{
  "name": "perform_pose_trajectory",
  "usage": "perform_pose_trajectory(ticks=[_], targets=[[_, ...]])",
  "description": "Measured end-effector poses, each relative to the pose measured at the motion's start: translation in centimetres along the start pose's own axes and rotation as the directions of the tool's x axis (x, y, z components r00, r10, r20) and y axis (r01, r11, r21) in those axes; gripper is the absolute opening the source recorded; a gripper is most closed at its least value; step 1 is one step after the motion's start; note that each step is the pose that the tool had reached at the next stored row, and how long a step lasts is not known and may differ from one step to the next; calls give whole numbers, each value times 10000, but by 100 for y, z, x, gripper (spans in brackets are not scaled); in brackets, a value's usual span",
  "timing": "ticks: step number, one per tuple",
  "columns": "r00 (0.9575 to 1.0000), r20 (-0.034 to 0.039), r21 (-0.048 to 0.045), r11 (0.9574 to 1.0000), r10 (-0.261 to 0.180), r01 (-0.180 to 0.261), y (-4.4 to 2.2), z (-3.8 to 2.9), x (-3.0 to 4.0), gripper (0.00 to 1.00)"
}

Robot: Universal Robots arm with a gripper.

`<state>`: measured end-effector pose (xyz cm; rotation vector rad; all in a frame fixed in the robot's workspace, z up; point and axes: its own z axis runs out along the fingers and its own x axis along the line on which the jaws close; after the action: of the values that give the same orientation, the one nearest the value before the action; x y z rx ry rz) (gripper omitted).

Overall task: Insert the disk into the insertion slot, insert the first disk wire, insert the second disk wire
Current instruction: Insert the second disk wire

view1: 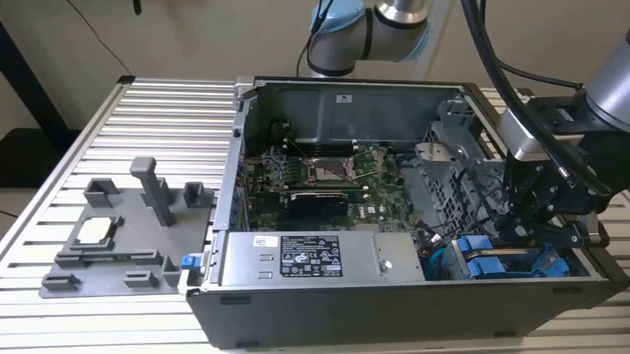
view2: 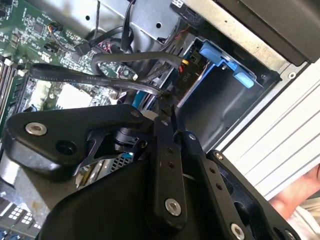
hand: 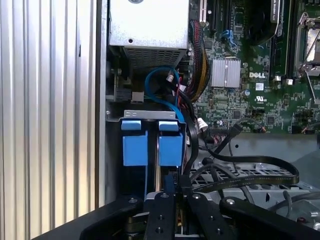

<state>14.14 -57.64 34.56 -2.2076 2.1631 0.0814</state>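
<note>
The gripper (view1: 527, 225) reaches down into the open computer case (view1: 394, 310) at the exterior view's right, just above the disk (view1: 492, 262) — its blue frame sits in the insertion slot (hand: 131, 115) beside the power supply (view1: 320, 258). Its jaws look clenched around a black cable (hand: 240, 175) — though that grasp is partly hidden.

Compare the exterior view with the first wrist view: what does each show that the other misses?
Exterior view alone: the grey fixture tray on the slatted table, and the arm's body. First wrist view alone: a close look at blue cables and black cables behind the drive cage. Both: blue disk frames, green motherboard, gripper.
</note>
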Motion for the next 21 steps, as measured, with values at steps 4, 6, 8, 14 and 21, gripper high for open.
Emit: perform_pose_trajectory(ticks=[4,6,8,14,21], targets=[[10000,-1,19,10000,23,-23,-4,17,1,16],[10000,-1,27,10000,39,-39,-5,24,2,16],[10000,3,34,10000,87,-87,-5,28,1,16],[9998,10,45,9998,187,-187,-6,41,-6,16],[9997,6,49,9997,246,-246,-5,78,-3,16]])
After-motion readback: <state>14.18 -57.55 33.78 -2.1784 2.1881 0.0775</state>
